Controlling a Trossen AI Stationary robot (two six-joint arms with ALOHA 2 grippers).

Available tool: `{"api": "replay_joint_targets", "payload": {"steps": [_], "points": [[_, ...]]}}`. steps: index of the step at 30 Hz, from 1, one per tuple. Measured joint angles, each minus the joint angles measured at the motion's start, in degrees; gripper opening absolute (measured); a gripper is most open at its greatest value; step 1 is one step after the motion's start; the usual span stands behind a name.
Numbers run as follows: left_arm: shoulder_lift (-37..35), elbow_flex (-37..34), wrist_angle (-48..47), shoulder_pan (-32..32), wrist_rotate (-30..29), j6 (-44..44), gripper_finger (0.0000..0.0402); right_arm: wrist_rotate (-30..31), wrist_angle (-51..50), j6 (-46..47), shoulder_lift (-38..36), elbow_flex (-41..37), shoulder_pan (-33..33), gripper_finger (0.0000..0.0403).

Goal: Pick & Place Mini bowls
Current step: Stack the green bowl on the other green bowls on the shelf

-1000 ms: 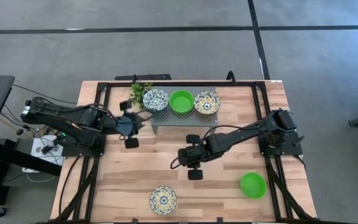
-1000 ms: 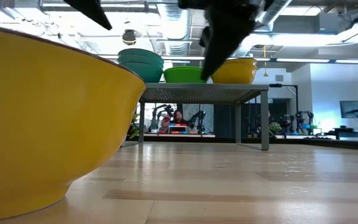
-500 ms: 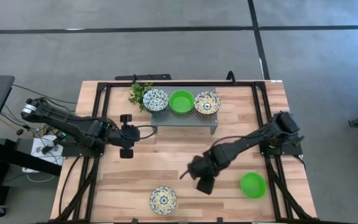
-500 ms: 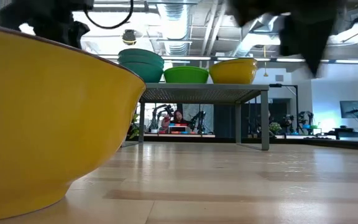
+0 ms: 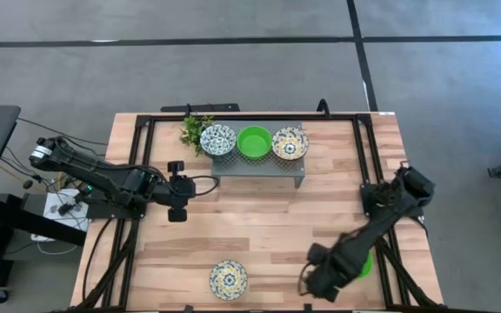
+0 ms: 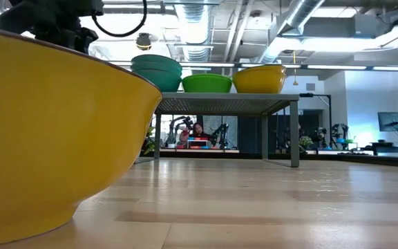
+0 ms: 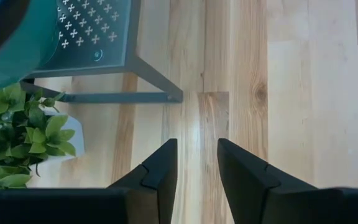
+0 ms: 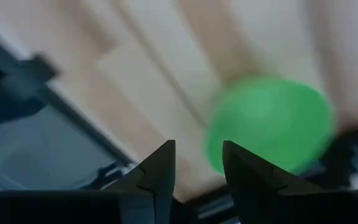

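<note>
Bowls on stand (image 5: 259,169)

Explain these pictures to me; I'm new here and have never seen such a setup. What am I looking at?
Two dark robot arms work at a wooden table. One camera looks straight down, one sits at table-top height, and one rides on each wrist. On a grey metal stand sit three small bowl stacks: blue floral, green, yellow floral. A plant sprig stands beside it. Another floral bowl lies near the front edge; it fills the left part of the low view. The right tool reaches near a loose green bowl. The left tool waits. Both are open and hold nothing.
</note>
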Motion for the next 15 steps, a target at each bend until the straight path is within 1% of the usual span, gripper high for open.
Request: {"api": "replay_joint_targets", "payload": {"steps": [2, 4, 6, 9, 12, 15], "points": [[0.0, 0.0, 0.3, 0.0, 0.0, 0.3, 0.0116, 2.5, -4.0, 5.1, -1.4, 0.0, 2.5, 0.0129], [0.0, 0.0, 0.7, 0.0, 0.0, 0.3, 0.0116, 5.6, -5.2, 10.5, -2.7, -0.4, 4.6, 0.0129], [0.0, 0.0, 0.7, 0.0, 0.0, 0.3, 0.0117, 7.4, -1.8, 16.4, -4.5, -1.9, 6.7, 0.0127], [0.0, 0.0, 0.9, 0.0, 0.0, 0.4, 0.0118, 6.7, 5.1, 23.7, -6.5, -6.1, 8.9, 0.0127], [0.0, 0.0, 1.0, 0.0, 0.0, 0.4, 0.0118, 6.8, 11.1, 28.1, -7.4, -10.4, 10.4, 0.0127], [0.0, 0.0, 1.3, 0.0, 0.0, 0.4, 0.0118, 6.8, 15.0, 30.1, -7.1, -13.7, 10.8, 0.0127]]}}
